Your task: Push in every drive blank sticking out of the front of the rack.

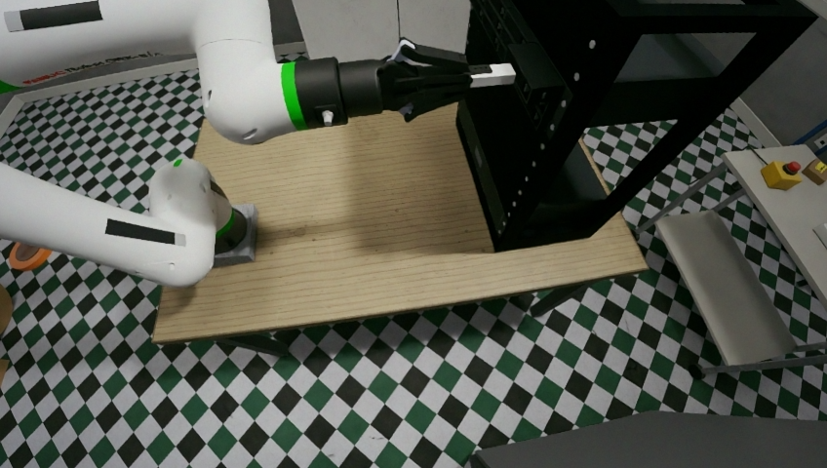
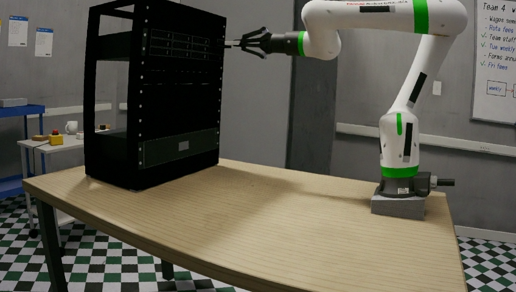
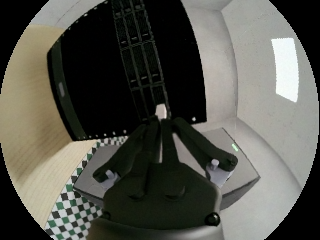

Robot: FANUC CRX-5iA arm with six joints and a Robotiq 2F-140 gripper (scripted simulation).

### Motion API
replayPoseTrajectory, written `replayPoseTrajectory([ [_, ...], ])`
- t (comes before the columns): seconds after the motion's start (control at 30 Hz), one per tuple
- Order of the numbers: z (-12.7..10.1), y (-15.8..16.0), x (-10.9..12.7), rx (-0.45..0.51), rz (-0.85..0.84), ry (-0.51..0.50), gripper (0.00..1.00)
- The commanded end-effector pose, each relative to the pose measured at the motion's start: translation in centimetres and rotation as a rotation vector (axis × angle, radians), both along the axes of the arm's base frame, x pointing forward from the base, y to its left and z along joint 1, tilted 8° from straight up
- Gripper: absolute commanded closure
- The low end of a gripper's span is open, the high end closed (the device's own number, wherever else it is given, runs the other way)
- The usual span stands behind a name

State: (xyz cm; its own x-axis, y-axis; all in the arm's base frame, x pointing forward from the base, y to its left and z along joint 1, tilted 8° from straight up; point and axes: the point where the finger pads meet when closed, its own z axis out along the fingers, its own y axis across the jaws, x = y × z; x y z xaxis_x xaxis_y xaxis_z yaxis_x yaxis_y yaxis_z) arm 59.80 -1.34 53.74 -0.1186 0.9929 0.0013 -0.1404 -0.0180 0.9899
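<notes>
The black rack (image 1: 481,162) (image 2: 181,104) (image 3: 92,75) stands upright on the wooden table. Its drive bank (image 2: 179,45) (image 3: 135,45) is high on the front. At the end nearer the top camera, a dark drive blank (image 1: 529,59) (image 2: 227,46) sticks out of the front. My gripper (image 1: 492,75) (image 2: 232,42) (image 3: 162,110) is shut, its dark fingertips closed on a white piece seen between them. It points at the rack front beside the protruding blank. The views do not show whether they touch. The tips hide part of the bank's end in the wrist view.
The wooden table (image 1: 348,197) (image 2: 253,224) (image 3: 27,75) carries the rack and the arm's base (image 1: 235,234) (image 2: 398,202). A trolley (image 1: 771,174) (image 2: 56,148) with a yellow emergency-stop box (image 1: 780,175) (image 2: 55,139) stands behind the rack.
</notes>
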Motion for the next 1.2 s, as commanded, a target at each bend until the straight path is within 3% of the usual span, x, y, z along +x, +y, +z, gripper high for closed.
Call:
replayPoseTrajectory([
  [0.0,0.11,-0.02,-0.01,0.000,0.000,-0.002,0.90],
  [0.9,0.11,-0.02,0.00,0.000,0.000,-0.002,0.90],
  [1.17,0.24,0.11,0.93,0.000,0.000,-0.002,0.90],
])
